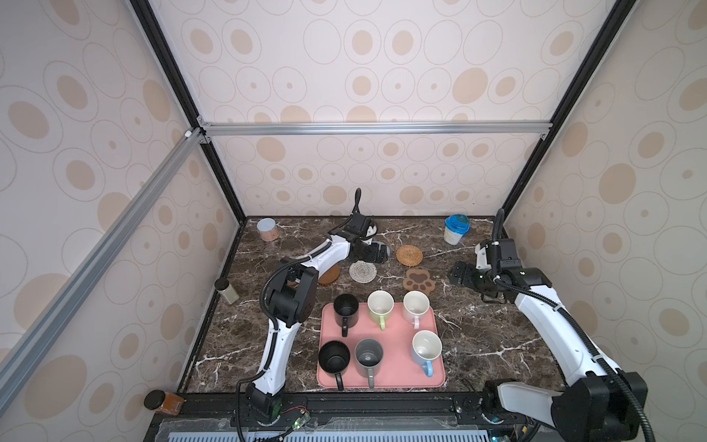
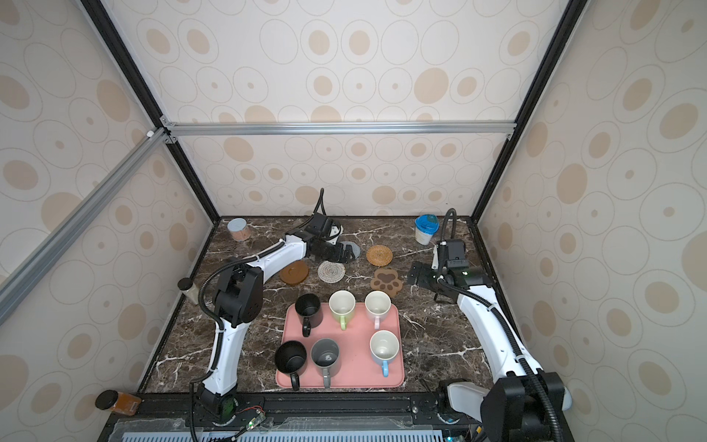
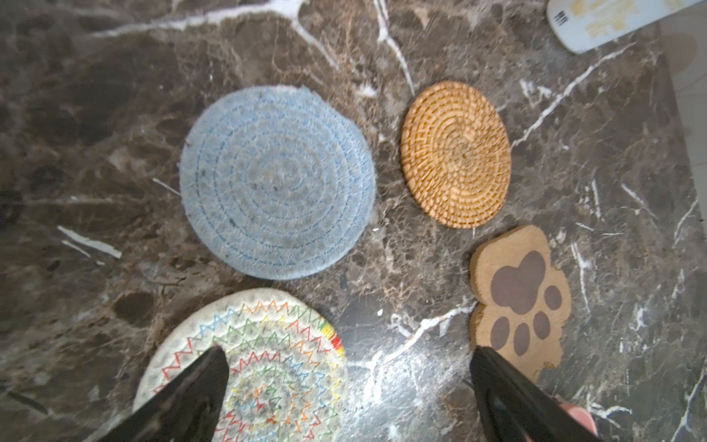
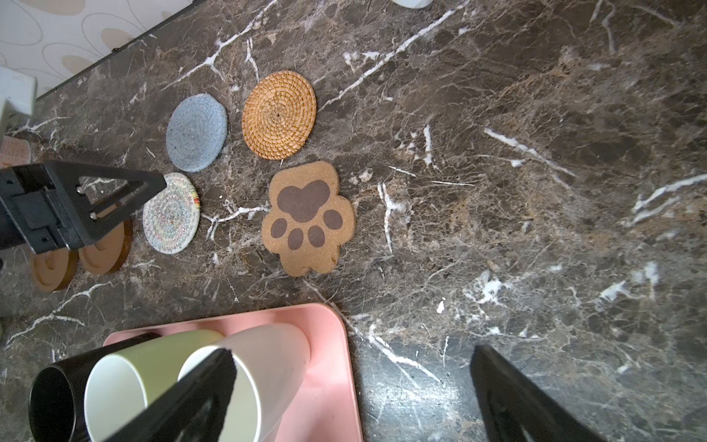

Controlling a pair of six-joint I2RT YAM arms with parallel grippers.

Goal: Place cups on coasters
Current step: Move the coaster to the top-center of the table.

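Several cups stand upright on the pink tray [image 1: 398, 377]: black [image 1: 346, 308], light green [image 1: 380, 306] and white-pink [image 1: 416, 306] at the back, black [image 1: 334, 358], grey [image 1: 369, 358] and white-blue [image 1: 426, 348] in front. Behind the tray lie the coasters: a wooden disc [image 1: 331, 275], whitish woven [image 1: 362, 271], tan rattan [image 1: 409, 255], paw-shaped [image 1: 419, 280] and blue-grey woven [image 3: 277, 181]. A second wooden disc [image 4: 49, 271] shows in the right wrist view. My left gripper [image 1: 373, 254] hovers open over the woven coasters, holding nothing. My right gripper [image 1: 457, 273] stands open and empty right of the paw.
A white jar with a blue lid [image 1: 455, 229] stands at the back right and a pinkish can [image 1: 266, 229] at the back left. A small black-capped bottle [image 1: 226, 291] sits by the left wall. Patterned walls close in three sides.
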